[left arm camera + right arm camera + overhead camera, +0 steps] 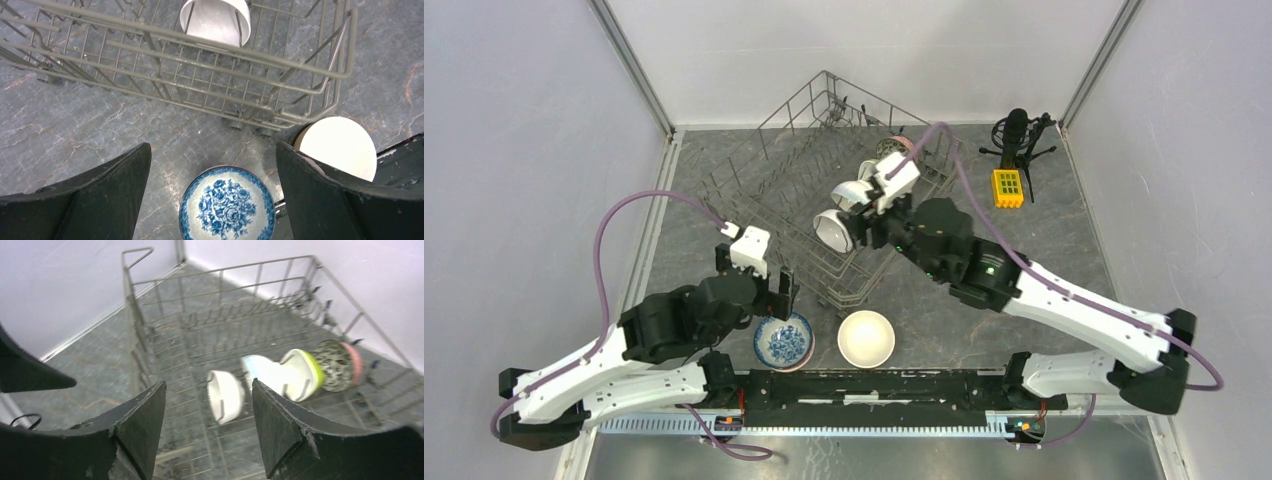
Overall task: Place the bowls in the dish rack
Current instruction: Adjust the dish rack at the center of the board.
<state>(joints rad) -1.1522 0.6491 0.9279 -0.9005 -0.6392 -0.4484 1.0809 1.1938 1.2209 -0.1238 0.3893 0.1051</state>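
The grey wire dish rack (792, 98) stands at mid-table. Several bowls stand on edge among its tines: a white bowl (225, 395), a white and pale blue one (262, 372), a lime-rimmed one (305, 372) and a speckled one (332, 365). My right gripper (208, 384) hovers over the rack (225, 268) just short of the white bowl, open and holding nothing. On the table in front of the rack lie a blue-and-white patterned bowl (783, 341) and a plain white bowl (866, 338). My left gripper (214, 150) hangs wide open above the patterned bowl (227, 205), apart from it.
A black microphone on a small tripod (1016, 135) and a yellow block (1007, 187) stand at the back right. The rack's near corner (352, 45) sits just beyond the two loose bowls. Pale walls close in the table on three sides.
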